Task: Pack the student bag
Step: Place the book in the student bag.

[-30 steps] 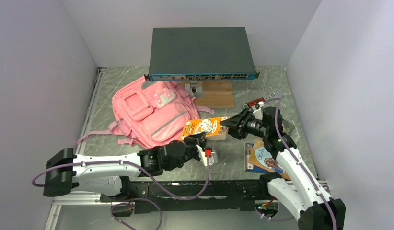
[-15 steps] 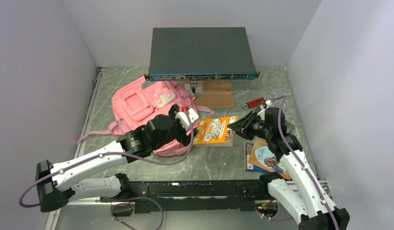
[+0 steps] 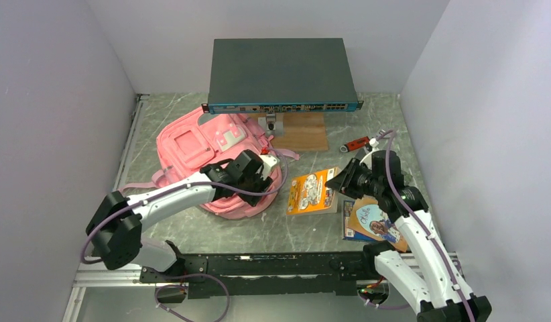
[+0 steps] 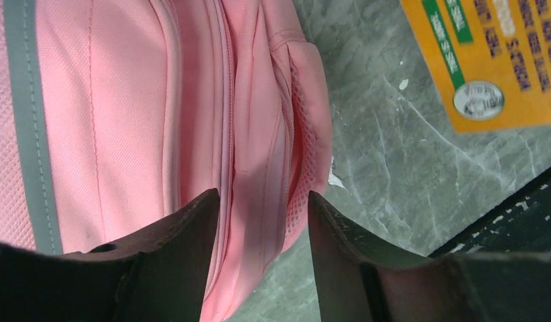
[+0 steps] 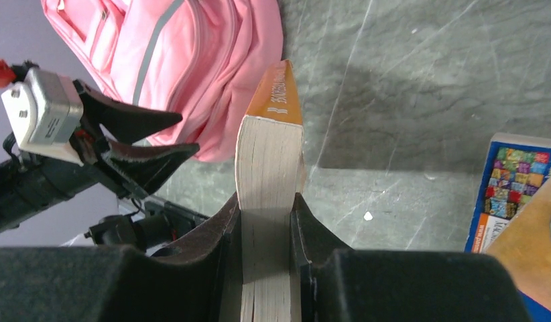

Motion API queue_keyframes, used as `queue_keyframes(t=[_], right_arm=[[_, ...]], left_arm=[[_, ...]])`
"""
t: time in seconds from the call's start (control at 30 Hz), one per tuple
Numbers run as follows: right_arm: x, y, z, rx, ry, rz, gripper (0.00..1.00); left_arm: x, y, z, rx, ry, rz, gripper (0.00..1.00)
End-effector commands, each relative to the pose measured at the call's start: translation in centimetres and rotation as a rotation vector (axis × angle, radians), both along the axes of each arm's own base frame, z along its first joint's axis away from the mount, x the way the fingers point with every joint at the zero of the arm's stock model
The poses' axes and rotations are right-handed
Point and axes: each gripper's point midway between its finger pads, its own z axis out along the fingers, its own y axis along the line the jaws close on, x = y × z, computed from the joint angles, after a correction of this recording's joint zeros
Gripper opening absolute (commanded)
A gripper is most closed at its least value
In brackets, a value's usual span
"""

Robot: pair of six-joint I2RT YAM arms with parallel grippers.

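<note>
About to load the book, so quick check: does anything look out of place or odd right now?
Nothing spilled or damaged. One snag: the soft pink fabric backpack lies flat, and in the left wrist view its zip beneath the open left fingers looks closed, while the right fingers grip the thick orange paperback book.

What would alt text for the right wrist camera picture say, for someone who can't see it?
The right gripper clamps an orange-covered book, pale pages facing the camera, over a grey marbled table. Beyond it lies the pink student bag, with the left gripper open beside it; a colourful second book shows at the right.
</note>
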Motion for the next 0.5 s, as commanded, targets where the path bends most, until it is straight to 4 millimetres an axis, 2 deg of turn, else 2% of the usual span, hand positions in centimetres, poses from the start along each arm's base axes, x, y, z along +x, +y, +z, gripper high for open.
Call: queue_keyframes(t=[0.0, 0.13, 0.17, 0.23, 0.3, 0.37, 0.47], right_arm=[[-0.3, 1.8, 1.4, 0.086, -0.049, 0.095, 0.0], [-0.6, 2.1, 1.1, 0.092, -0.037, 0.121, 0.0], [-0.6, 2.2, 1.1, 0.095, -0.038, 0.128, 0.0], [-0.7, 2.6, 1.3, 0.114, -0.038, 0.146, 0.0], [-0.9, 3.5, 1.7, 0.174, -0.031, 0.178, 0.0], [-1.3, 4.8, 2.2, 0.278, -0.011, 0.223, 0.0], [-1.9, 6.6, 2.7, 0.444, 0.047, 0.262, 0.0]], left_arm=[[0.7, -1.1, 0.7, -0.022, 0.009, 0.025, 0.53], [1.0, -0.4, 0.0, 0.025, 0.005, 0.047, 0.41], [1.1, -0.1, 0.0, 0.037, -0.003, 0.055, 0.35], [1.4, 0.2, 0.8, 0.039, -0.031, 0.056, 0.15], [1.7, 0.4, 2.5, 0.011, -0.074, 0.072, 0.0], [2.0, 0.6, 5.3, -0.05, -0.136, 0.1, 0.0], [2.3, 0.9, 10.8, -0.186, -0.246, 0.148, 0.0]])
